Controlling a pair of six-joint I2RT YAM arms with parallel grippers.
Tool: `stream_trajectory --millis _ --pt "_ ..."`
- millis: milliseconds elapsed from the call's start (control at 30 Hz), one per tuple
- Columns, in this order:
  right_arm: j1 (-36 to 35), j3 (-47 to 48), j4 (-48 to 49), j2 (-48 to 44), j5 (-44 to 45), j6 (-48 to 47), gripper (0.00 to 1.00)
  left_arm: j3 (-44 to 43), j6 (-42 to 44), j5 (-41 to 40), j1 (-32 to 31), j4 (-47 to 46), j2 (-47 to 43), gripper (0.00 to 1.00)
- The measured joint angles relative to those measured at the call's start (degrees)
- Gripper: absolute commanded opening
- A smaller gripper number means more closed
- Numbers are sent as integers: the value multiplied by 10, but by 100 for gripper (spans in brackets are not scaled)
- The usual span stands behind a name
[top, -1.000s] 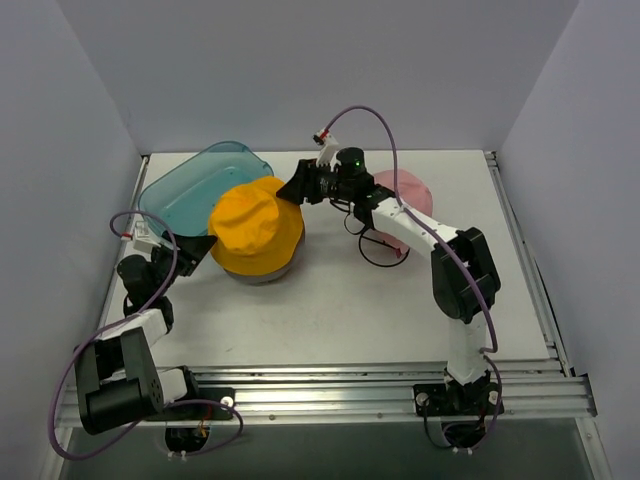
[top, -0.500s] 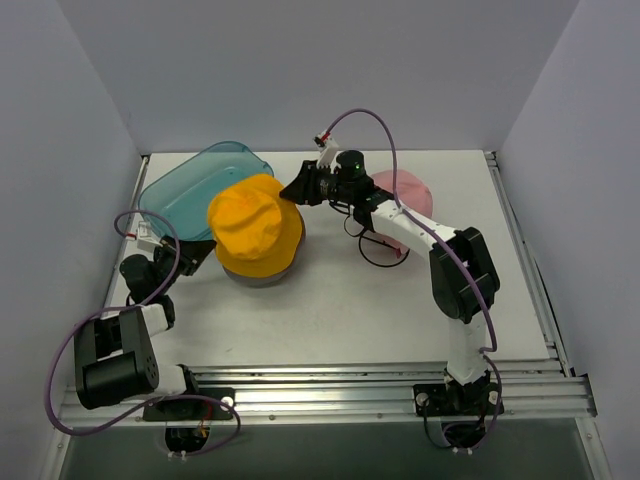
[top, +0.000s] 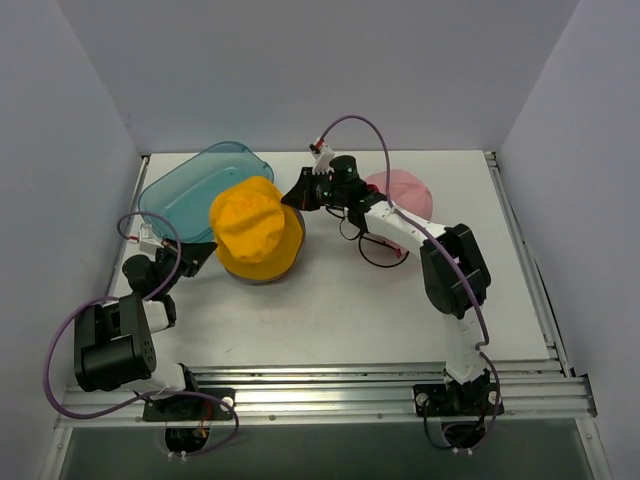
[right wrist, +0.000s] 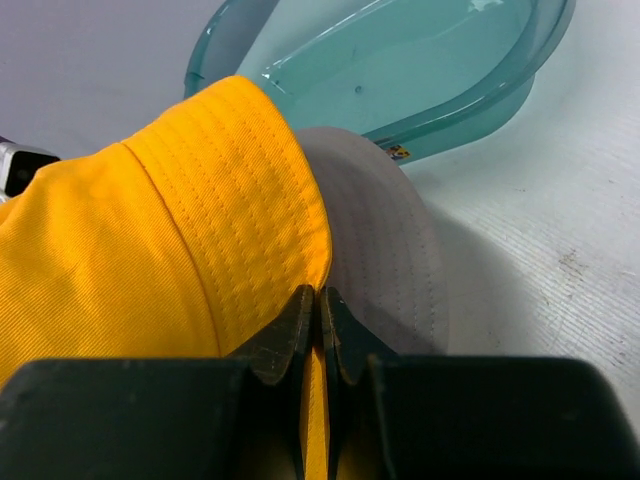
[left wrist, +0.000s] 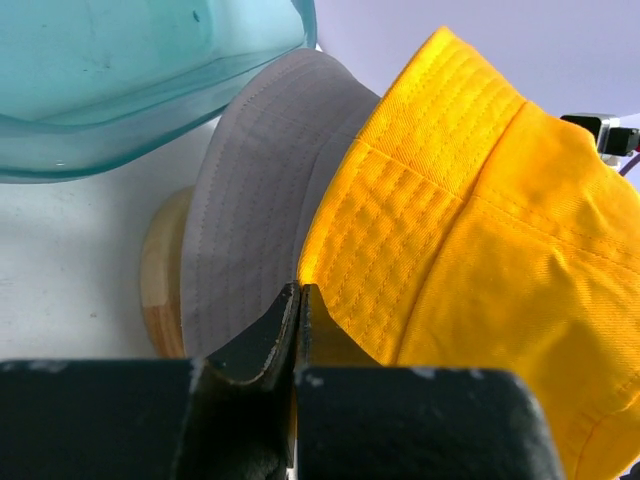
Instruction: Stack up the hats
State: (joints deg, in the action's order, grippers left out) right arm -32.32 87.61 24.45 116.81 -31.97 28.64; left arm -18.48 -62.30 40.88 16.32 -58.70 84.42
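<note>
Grippers point(left wrist: 298, 292) point(right wrist: 318, 293) tighter on hat point(top: 255, 228) beside tub point(top: 188, 192)

The teal tub point(top: 190, 190) fills the back-left corner, its rim just beside the yellow bucket hat point(top: 255, 225); no passage shows between them. The right arm point(top: 410, 232) stretches across in front of the pink cap point(top: 408, 188), barring it from the near side. Open surface point(top: 340, 310) lies in front of the hat.
</note>
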Motion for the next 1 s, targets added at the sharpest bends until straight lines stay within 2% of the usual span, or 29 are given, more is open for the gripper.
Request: stream_trajectory --millis 467,767,1000 --pt "-4 42 -76 19 61 -36 0 -51 66 -40 0 171 -30 2" --pt "-6 73 -136 41 97 -55 0 -90 90 -64 -35 215 32 2" --pt "-13 88 -168 41 131 -69 0 -109 110 -89 -63 239 39 2"
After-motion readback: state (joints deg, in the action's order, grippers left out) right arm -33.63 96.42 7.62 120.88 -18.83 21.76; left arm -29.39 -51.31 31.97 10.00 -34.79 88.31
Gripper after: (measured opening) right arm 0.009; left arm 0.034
